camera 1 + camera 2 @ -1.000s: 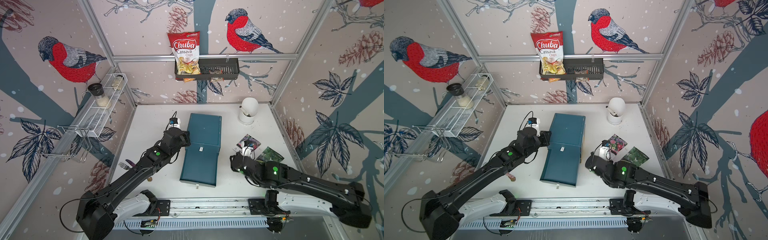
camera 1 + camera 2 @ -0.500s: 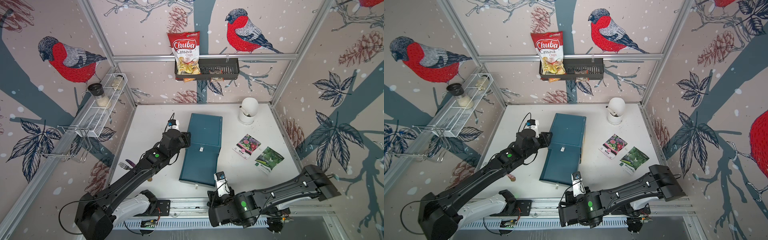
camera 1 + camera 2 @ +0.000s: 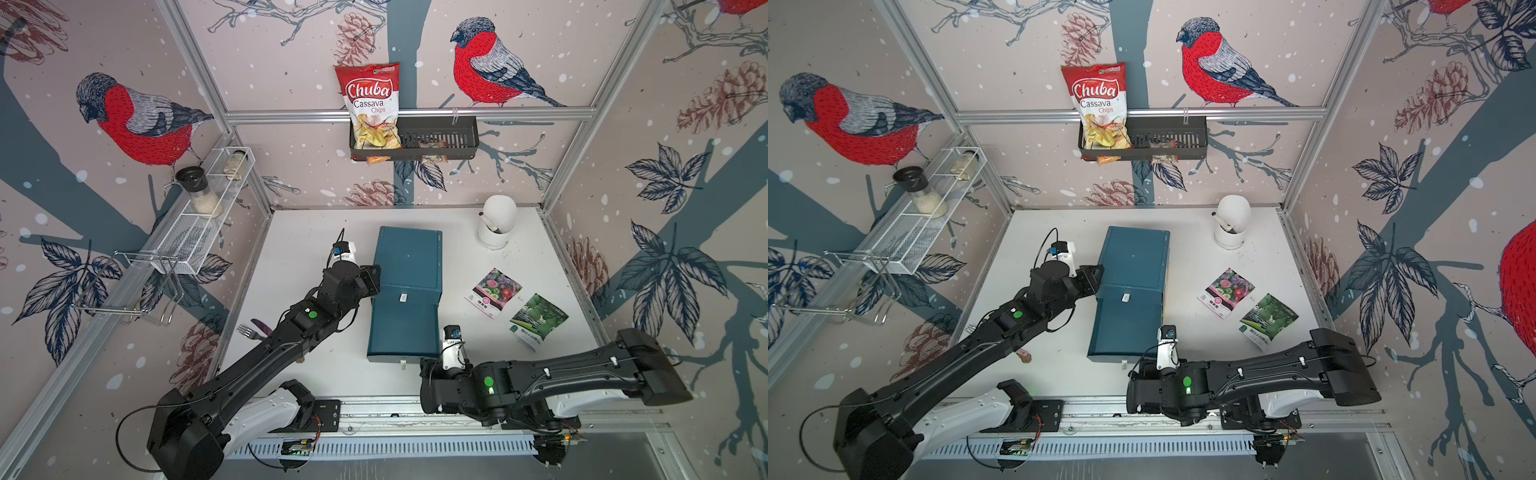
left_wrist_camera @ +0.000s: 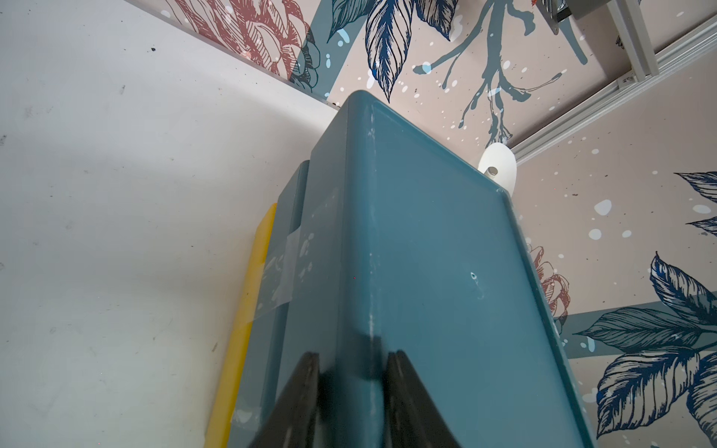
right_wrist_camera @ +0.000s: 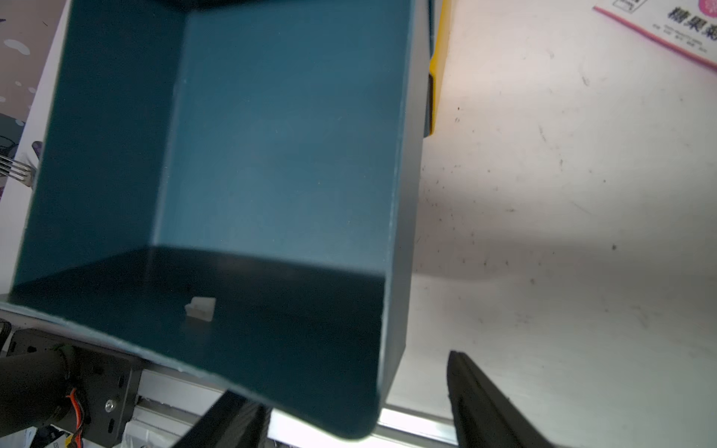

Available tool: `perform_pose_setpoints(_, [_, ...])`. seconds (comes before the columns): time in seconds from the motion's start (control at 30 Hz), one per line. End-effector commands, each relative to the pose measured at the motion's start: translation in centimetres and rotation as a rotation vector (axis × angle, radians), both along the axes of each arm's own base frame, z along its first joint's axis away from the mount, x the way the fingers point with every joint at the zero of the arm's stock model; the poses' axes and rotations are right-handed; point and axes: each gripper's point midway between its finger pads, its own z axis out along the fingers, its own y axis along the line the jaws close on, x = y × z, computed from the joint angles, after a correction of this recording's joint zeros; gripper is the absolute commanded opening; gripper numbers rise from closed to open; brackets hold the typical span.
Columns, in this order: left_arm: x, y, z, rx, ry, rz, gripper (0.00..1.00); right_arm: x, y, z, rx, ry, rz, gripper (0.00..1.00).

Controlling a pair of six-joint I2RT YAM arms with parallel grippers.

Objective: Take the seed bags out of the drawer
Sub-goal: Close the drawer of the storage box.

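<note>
white table [image 3: 311, 232]: teal drawer box [image 3: 407, 257], flower seed bag [image 3: 492, 292], green seed bag [image 3: 538, 320], white pot [image 3: 496, 226], fork [image 3: 249, 331].

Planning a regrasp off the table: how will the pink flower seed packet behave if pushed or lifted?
The pink flower seed packet lies flat and thin on the table, so it probably flexes when lifted by one edge. Its smooth printed face suggests it would slide rather than tip when pushed.
</note>
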Motion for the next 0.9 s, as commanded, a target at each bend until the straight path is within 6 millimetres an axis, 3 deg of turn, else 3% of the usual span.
perform_pose_setpoints(0.0, [-1.7, 1.2, -3.4, 0.097, 0.118, -0.005, 0.35, 1.4, 0.7, 1.3, 0.055, -0.035, 0.015, 0.73])
perform_pose_setpoints(0.57, [-2.1, 1.2, -4.0, 0.097, 0.133, -0.019, 0.39, 10.3, -0.7, 3.0, 0.168, -0.157, -0.085, 0.68])
perform_pose_setpoints(0.87, [-2.2, 1.5, -4.2, 0.105, 0.131, -0.01, 0.39, 13.7, -1.0, 3.4, 0.162, -0.194, -0.118, 0.65])
